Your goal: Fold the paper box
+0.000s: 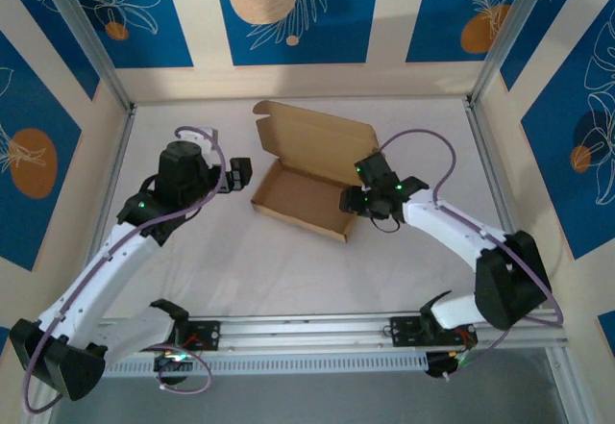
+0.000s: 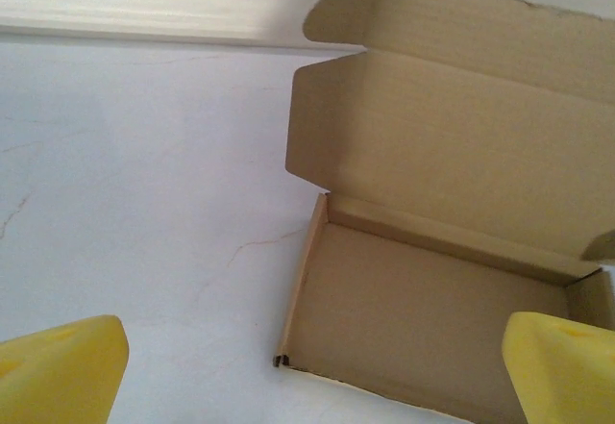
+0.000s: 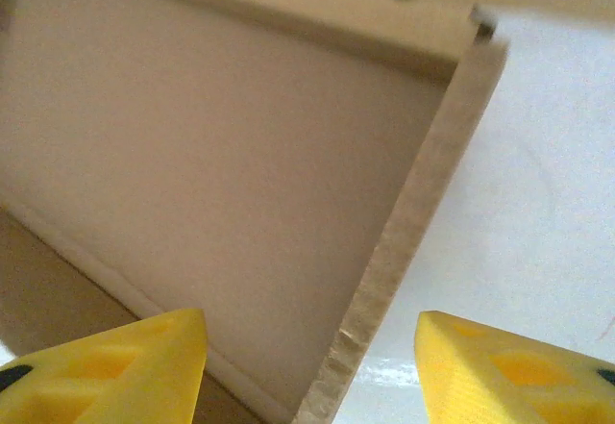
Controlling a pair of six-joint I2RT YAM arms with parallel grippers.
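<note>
Brown cardboard mailer box [image 1: 306, 193] sits on the white bench [image 1: 288, 270], tray formed, lid up. Probably light, stiff, crease-prone: take it by wall edges. Left tool [image 1: 238, 174] gapes beside its left end; right tool [image 1: 354, 203] hovers above the right wall, unclenched.

One paper box [image 1: 306, 191] and two grippers [image 1: 239, 175] [image 1: 354, 200].

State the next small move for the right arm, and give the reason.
Probably move the right gripper on to the right edge of the plain brown cardboard box's raised lid: its open yellow fingers hover above the side wall, and the lid stands open.
</note>
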